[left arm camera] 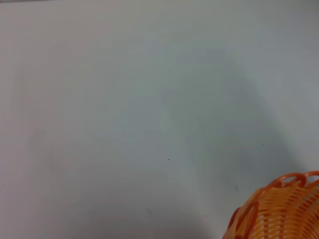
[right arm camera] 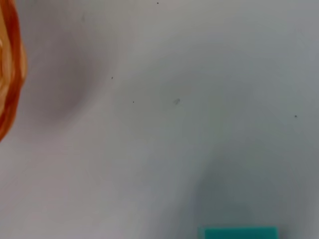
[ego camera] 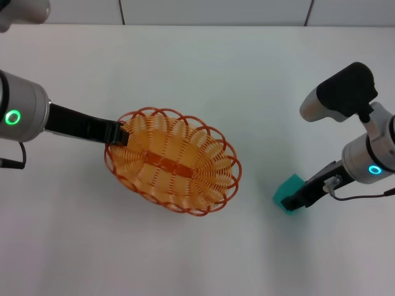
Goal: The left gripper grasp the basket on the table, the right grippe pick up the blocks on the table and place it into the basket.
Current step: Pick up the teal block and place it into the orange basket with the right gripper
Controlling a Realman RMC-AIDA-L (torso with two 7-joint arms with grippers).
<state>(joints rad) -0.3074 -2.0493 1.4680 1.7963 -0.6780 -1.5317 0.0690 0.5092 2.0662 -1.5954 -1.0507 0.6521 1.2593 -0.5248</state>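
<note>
Your left gripper (ego camera: 121, 135) is clamping the left rim of the basket (ego camera: 176, 163), its black fingers pressed onto the looped wire edge. The orange basket is held up in the air over the middle of the white table (ego camera: 197, 68), well left of the cube. Your right gripper (ego camera: 295, 201) is reaching in from the right and is sitting against the teal cube (ego camera: 287, 190), which is resting on the table; you cannot tell from the head view whether the fingers are spread or pinching it. In the right wrist view, the cube (right arm camera: 240, 233) is showing at one edge and the basket rim (right arm camera: 11, 74) at another, with bare tabletop between them. In the left wrist view, only a corner of the basket (left arm camera: 279, 209) is showing.
</note>
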